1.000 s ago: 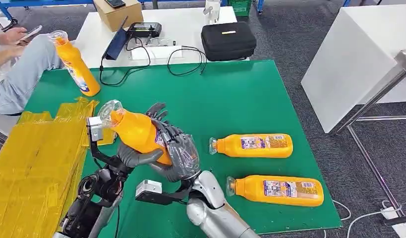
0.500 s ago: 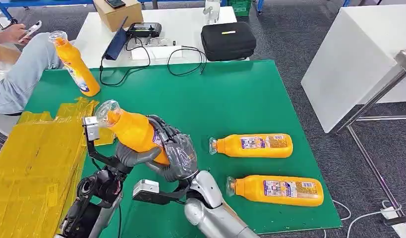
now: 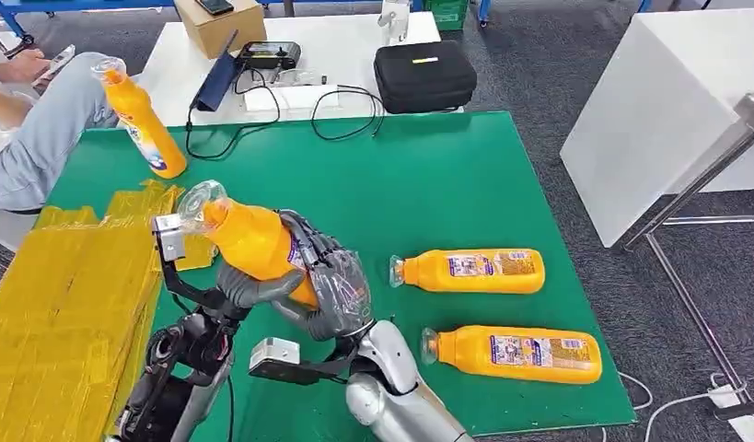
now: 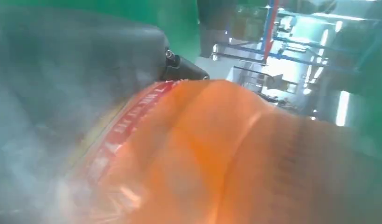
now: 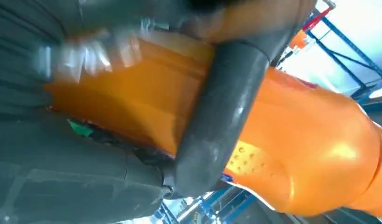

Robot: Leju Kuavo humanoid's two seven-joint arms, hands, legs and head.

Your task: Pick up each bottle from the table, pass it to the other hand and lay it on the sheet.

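Mid-handover: gripping orange bottle (image 3: 253, 244) with both hands above green table (image 3: 419, 175), cap tilted toward yellow sheet (image 3: 69, 304). Right hand (image 3: 331, 290) wrapping bottle base, left hand (image 3: 249, 285) clamping body from below. Judging transfer underway, release by right hand pending. Two bottles (image 3: 469, 271) (image 3: 516, 354) lying on table, awaiting pickup. Fourth bottle (image 3: 143, 120) standing at far corner. No bottle visible on sheet.

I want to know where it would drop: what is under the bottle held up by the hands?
Under the held bottle lie the green table and the yellow sheet's edge; both hands cover what is directly beneath.
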